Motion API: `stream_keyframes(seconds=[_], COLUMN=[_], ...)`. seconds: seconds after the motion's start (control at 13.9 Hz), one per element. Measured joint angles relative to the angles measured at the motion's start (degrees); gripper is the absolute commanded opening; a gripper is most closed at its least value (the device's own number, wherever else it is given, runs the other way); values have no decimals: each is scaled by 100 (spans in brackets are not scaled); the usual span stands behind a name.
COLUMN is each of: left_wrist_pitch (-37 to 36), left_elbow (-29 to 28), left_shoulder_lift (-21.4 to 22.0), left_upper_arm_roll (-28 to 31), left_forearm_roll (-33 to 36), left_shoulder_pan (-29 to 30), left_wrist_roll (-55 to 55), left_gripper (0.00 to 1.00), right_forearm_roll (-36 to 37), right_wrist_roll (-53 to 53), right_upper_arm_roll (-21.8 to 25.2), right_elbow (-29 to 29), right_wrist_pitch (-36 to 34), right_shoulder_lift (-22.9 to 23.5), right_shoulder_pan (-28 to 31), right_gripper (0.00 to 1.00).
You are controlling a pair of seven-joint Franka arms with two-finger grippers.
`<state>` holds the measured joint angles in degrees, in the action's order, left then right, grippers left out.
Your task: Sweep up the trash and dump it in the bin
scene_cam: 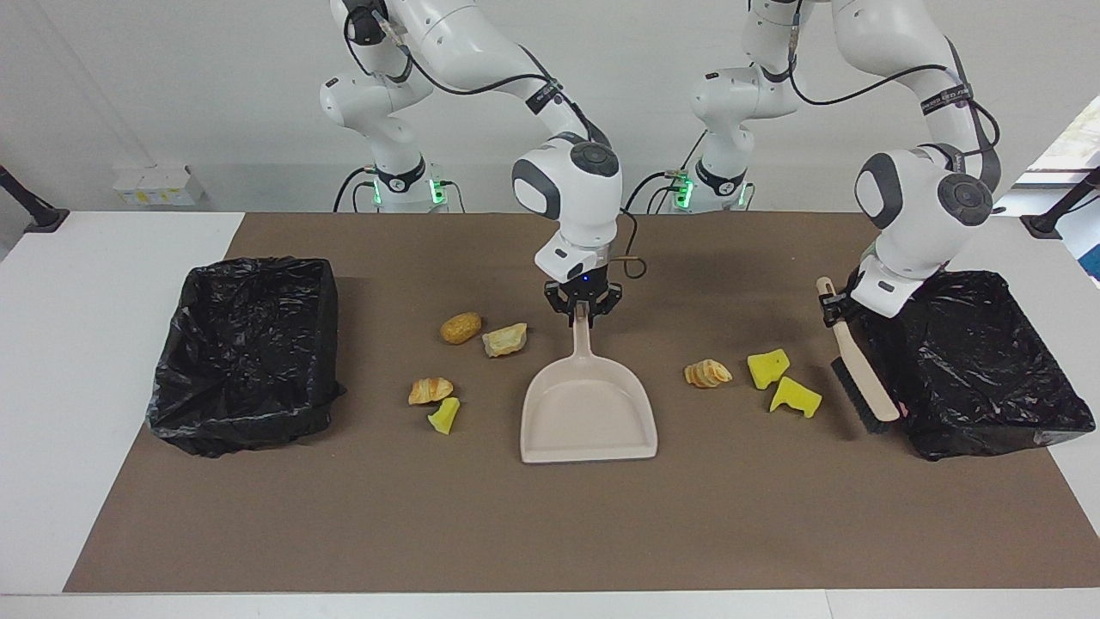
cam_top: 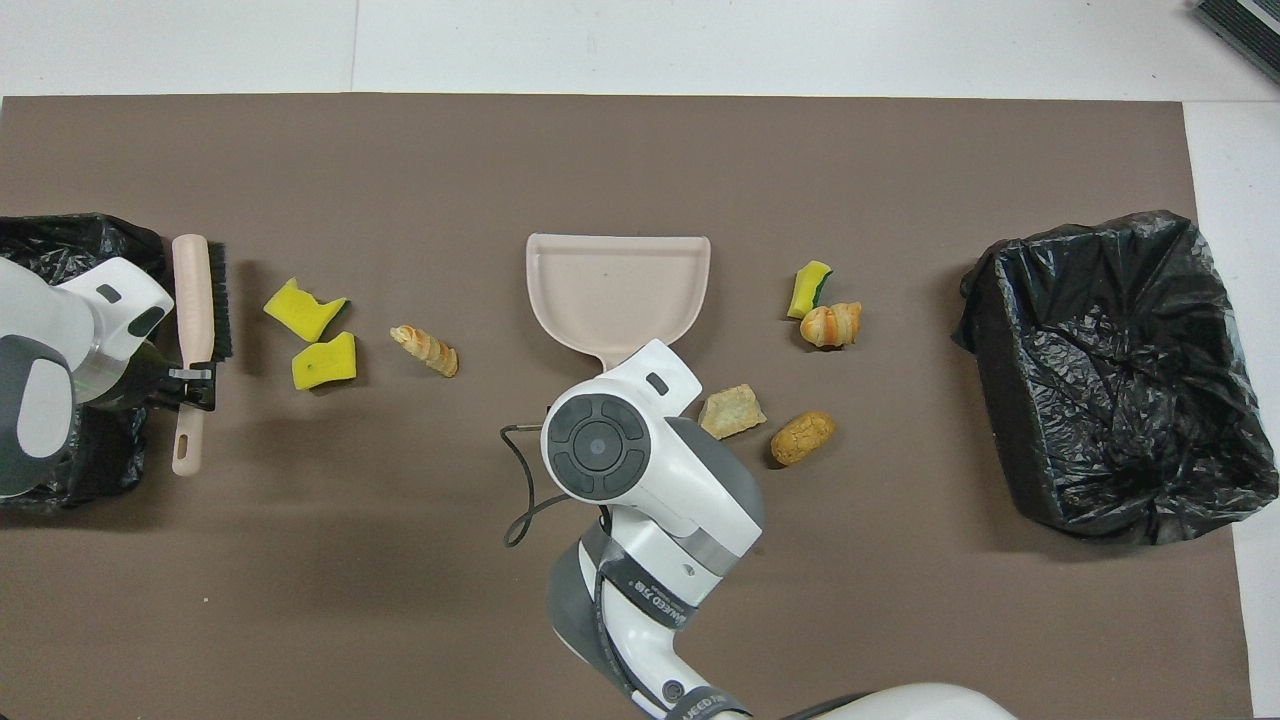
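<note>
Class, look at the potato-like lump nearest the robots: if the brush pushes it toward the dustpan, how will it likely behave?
The lump is rounded and oblong, so it will probably roll rather than slide. It looks small, so likely light. It may veer off past the dustpan, whose mouth faces away from the robots.

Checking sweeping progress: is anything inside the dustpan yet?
No. The dustpan scoop shows bare in both views; all seven trash pieces lie on the mat around it. The overhead view hides only its handle, under the right arm.

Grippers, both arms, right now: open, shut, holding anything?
Left gripper: shut on the brush, beside the bin.
Right gripper: shut on the dustpan handle.
</note>
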<state>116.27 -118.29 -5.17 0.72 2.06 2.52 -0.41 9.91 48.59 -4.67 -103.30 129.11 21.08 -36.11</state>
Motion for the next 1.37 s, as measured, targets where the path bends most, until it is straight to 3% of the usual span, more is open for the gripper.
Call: stream_keyframes(seconds=[0.29,0.51,0.87,1.37], left_wrist_pitch=[-8,7,-254,-366], left_elbow=[-75,-121,-211,-595], left_shoulder_lift=[2,4,55,316], left_upper_arm_roll=[-75,-84,-97,-130], left_forearm_roll=[5,118,138,123], left_shoulder_pan=[-110,-228,-333,-607], left_wrist_roll=[12,13,13,-426], left_gripper=[0,0,0,0], right_forearm_roll=[173,175,173,163], right_wrist_roll=[-445,-1263,-3923,-7708], right_upper_arm_roll=[0,25,40,45], right_elbow=[51,101,75,-111], right_wrist_pitch=[-145,-590,-1466,-1398], right_shoulder_lift=[-37,-342,-949,-920], right_shoulder_pan=[-41,24,325,713], right_gripper=[0,0,0,0])
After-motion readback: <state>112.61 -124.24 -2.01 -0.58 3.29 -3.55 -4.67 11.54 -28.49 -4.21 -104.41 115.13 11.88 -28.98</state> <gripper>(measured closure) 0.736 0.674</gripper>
